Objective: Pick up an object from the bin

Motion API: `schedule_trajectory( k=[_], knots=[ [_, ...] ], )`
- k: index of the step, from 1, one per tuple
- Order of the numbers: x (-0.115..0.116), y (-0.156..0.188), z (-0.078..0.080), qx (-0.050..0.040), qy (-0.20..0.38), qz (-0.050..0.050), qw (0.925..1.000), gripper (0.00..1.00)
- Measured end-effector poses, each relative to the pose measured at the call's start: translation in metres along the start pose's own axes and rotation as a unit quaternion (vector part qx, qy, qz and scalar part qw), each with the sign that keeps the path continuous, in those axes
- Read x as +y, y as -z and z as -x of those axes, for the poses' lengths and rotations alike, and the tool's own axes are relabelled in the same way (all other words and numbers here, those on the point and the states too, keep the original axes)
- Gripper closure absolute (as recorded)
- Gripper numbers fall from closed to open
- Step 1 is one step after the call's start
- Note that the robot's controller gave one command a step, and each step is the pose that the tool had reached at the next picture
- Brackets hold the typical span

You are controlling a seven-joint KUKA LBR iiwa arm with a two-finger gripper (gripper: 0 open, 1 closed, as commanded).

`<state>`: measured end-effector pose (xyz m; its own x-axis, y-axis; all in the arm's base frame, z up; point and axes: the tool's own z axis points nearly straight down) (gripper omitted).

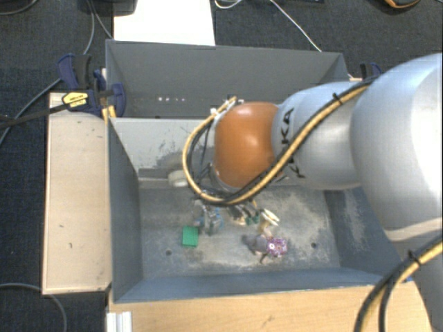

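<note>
My gripper hangs low over the middle of the bin floor, under the orange wrist cover. A small green block lies just below and to its left, close to it but apart from it. Right beside the gripper on the right sit small tan and white pieces, partly hidden by the cables. A purple and grey thing lies further right, toward the front of the bin.
A pale, flat thing rests against the back left of the floor, partly behind the cable loop. The arm fills the right side above the bin. The bin's sloped walls close in on all sides.
</note>
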<state>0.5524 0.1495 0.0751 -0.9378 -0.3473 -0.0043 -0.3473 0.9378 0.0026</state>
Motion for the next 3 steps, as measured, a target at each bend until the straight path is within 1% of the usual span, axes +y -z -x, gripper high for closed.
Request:
schedule_trajectory(
  k=[1,2,3],
  knots=[
    [0.0,0.022,-0.002,0.003,0.0,0.0,1.0,1.0],
    [0.0,0.05,0.002,-0.0032,-0.001,0.0,1.0,1.0],
    [0.0,0.058,0.002,-0.0038,-0.001,0.0,1.0,1.0]
  ],
)
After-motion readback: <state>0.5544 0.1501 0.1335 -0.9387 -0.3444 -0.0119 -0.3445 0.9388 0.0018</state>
